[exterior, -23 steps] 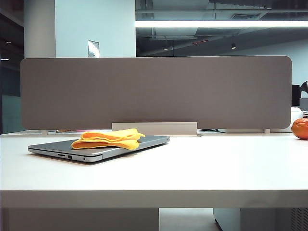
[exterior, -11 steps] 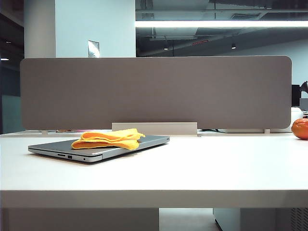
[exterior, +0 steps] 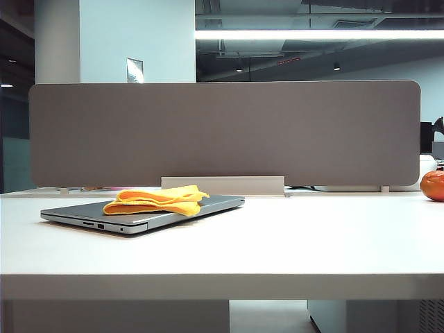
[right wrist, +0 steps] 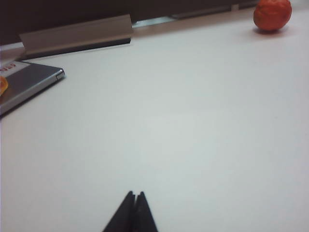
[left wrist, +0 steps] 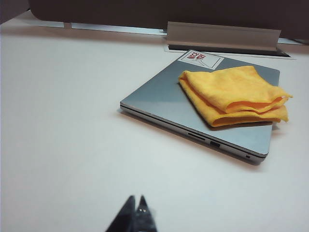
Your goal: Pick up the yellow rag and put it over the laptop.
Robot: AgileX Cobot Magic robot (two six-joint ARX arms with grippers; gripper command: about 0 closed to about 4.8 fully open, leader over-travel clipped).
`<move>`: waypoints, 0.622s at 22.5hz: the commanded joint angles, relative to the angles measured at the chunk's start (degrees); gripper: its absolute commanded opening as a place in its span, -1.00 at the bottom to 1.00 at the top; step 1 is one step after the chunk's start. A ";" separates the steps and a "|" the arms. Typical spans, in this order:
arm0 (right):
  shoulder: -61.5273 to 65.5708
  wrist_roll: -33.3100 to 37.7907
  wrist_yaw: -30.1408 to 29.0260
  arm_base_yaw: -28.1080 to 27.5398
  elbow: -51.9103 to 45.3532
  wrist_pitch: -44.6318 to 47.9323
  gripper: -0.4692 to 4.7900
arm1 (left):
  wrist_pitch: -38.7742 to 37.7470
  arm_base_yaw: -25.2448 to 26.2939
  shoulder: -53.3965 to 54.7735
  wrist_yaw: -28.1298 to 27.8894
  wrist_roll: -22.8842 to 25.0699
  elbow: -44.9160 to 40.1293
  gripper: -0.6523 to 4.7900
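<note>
The yellow rag (exterior: 157,200) lies folded on the closed lid of the laptop (exterior: 142,213), covering the part of the lid nearer the grey divider panel (exterior: 225,132) and the lid's right-hand side as the exterior view shows it; one fold reaches the lid's edge, and the rest of the silver-grey lid is bare. From my left wrist the rag (left wrist: 234,95) shows as a thick doubled square with orange shading in its creases, sitting on the laptop (left wrist: 164,99), beside a red-and-white sticker (left wrist: 201,58) at the lid's far corner. The laptop rests flat on the white worktop (exterior: 291,243), left of its middle and toward the back edge, its port side facing the front.

My left claw (left wrist: 136,212) hangs low over the bare worktop in front of the laptop, well apart from it, its two dark tips pressed together and holding nothing. My right claw (right wrist: 133,210) is likewise closed tight and empty, over the open middle of the worktop; from there I see only a corner of the laptop (right wrist: 34,82) off to one side.

An orange fruit (exterior: 433,185) sits near the worktop's back right corner, well apart from everything else. A pale metal strip (exterior: 223,184) runs along the foot of the divider behind the laptop.
</note>
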 commanded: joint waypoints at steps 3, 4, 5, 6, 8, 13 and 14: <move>0.09 -0.04 0.00 0.02 -1.44 0.74 -0.83 | 0.55 0.17 0.04 0.24 0.02 0.17 -0.78; 0.09 -0.04 0.00 0.02 -1.44 0.79 -0.82 | 0.55 0.17 0.04 0.24 0.02 0.17 -0.78; 0.09 -0.04 0.00 0.02 -1.44 0.61 -0.82 | 0.55 0.17 0.04 0.24 0.02 0.17 -0.78; 0.11 -0.02 -0.02 0.02 -1.44 0.31 -0.82 | 0.55 0.17 0.04 0.24 0.02 0.17 -0.78; 0.09 0.20 -0.68 0.07 -1.44 -3.85 -0.82 | 0.55 0.17 0.04 0.22 0.02 0.17 -0.78; 0.09 0.20 -0.66 0.07 -1.44 -7.61 -0.82 | 0.55 0.15 0.04 0.22 0.02 0.17 -0.78; 0.09 0.20 -0.68 0.07 -1.44 -7.67 -0.82 | 0.55 0.15 0.04 0.22 0.02 0.17 -0.78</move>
